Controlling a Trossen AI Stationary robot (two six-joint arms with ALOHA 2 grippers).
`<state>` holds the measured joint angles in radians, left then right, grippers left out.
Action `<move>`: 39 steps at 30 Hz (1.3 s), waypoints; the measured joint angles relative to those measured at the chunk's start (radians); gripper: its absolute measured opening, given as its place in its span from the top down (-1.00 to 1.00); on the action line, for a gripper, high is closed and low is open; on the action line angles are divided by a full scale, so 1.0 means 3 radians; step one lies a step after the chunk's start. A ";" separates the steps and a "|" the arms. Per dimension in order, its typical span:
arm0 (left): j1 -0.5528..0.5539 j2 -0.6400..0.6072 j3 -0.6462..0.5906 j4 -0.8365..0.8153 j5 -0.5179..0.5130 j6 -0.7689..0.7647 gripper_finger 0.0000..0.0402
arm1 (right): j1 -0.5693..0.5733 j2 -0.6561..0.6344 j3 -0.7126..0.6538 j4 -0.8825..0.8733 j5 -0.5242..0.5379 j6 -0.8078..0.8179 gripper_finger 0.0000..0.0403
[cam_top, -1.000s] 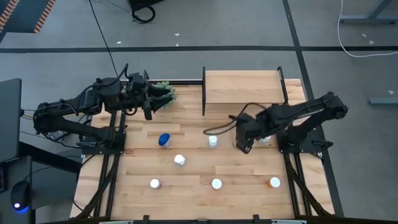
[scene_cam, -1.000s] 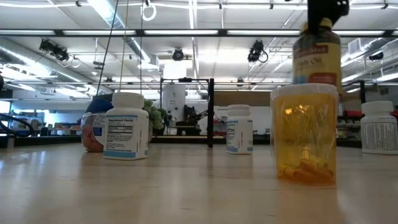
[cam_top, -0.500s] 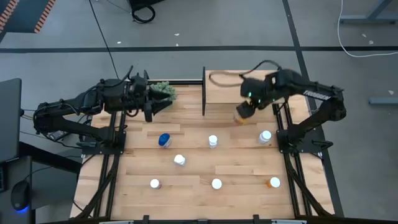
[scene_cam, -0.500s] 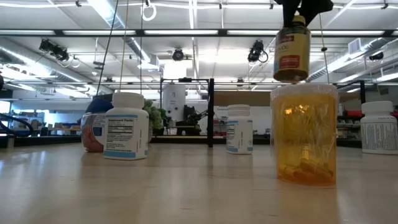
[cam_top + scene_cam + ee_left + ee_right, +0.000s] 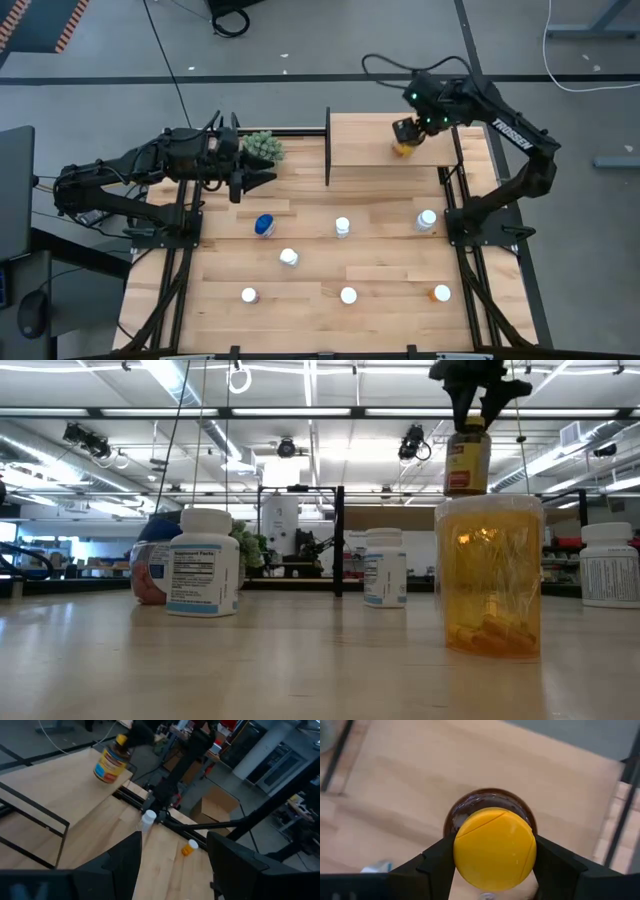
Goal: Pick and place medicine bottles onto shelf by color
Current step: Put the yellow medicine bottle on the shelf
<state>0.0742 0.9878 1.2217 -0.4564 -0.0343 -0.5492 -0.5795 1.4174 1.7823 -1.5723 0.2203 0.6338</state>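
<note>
An amber medicine bottle (image 5: 403, 149) with a yellow cap (image 5: 495, 847) hangs over the right part of the light-wood shelf (image 5: 365, 140), with my right gripper (image 5: 407, 130) shut on it. The low view shows this bottle (image 5: 467, 455) high up, under the gripper (image 5: 470, 400). My left gripper (image 5: 252, 180) stands open in the air at the far left, beside the green plant (image 5: 263, 146), with nothing between its fingers (image 5: 125, 865). A blue bottle (image 5: 264, 225), several white ones (image 5: 343, 227) and an orange one (image 5: 441, 293) stand on the table. My right gripper pinches the yellow cap's sides (image 5: 461, 851) between its two fingers (image 5: 437, 862). The fingers come from above and point steeply down. The bottle hangs below them, cap up, over the shelf's top (image 5: 60, 780).
A black upright bar (image 5: 327, 147) stands at the shelf's left end. In the low view an orange see-through bottle (image 5: 490, 575) stands close in front, with white bottles (image 5: 203, 575) to either side. Bare wood lies between the standing bottles and along the near edge.
My right gripper has carried the amber bottle up from the table's right-middle and toward the far edge, ending over the shelf's right part; it has also rolled about its own line. The bottle stays hanging, cap up.
</note>
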 joint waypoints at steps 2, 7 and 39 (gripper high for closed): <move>0.0000 0.0001 0.0000 0.0002 0.0040 -0.0039 -0.14 | -0.0194 0.0001 0.0026 0.0006 0.0008 -0.0114 -0.16; 0.0000 0.0001 0.0000 0.0001 0.0044 -0.0038 -0.14 | -0.0695 0.0000 0.0032 0.0004 0.0105 -0.0420 -0.16; 0.0001 0.0000 0.0000 0.0006 0.0045 -0.0143 -0.14 | -0.1382 0.0340 0.0031 0.0232 0.0201 -0.0310 -0.17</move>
<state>0.0746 0.9879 1.2217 -0.4545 -0.0208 -0.5922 -0.9940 1.5192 1.7916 -1.5027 0.2807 0.5408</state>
